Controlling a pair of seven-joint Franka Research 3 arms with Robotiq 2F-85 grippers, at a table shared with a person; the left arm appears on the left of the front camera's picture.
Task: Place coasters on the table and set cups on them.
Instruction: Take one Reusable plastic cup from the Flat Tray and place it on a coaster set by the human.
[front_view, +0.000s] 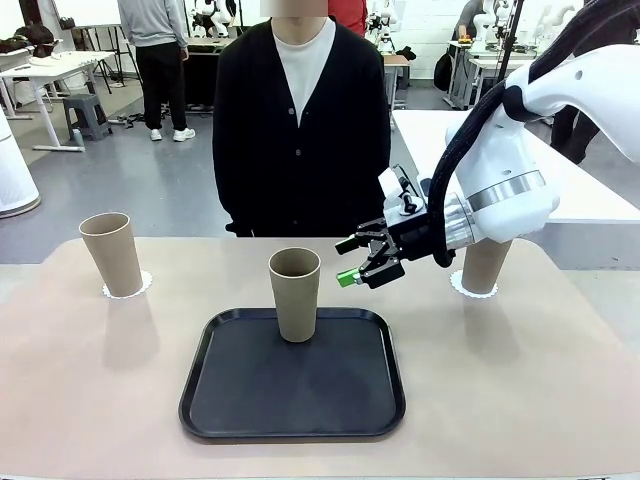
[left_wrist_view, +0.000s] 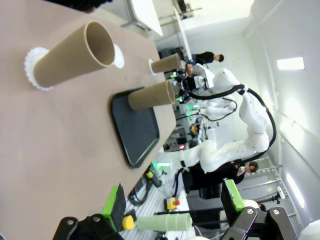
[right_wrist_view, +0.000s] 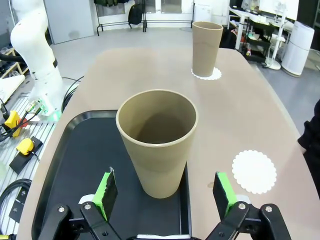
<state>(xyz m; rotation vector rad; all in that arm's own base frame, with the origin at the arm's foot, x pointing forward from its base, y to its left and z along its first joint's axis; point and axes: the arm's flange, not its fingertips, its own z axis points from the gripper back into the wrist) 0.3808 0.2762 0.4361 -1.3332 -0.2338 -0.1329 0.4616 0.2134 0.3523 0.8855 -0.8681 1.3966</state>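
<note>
Right hand (front_view: 366, 260): held spread, fingers apart and gripping nothing; positioned just beside the rim of the middle cup (front_view: 295, 293), not touching it.
Left hand (left_wrist_view: 172, 200): fingers held wide apart, nothing between them; raised over the worktop's near edge.
Middle cup: stood upright at the far edge of the black tray (front_view: 230, 400), at the worktop's centre.
Left cup (front_view: 112, 253): upright on a coaster (front_view: 142, 287) near the far left corner of the worktop (front_view: 90, 390).
Right cup (front_view: 485, 265): on a coaster near the far right edge, partly hidden by the right arm.
Spare coaster (right_wrist_view: 254, 171): lying bare beside the tray.
Appearance: cups matte taupe-brown, tapered, handleless; coasters white, scalloped.
Markings: no legible writing noted.
</note>
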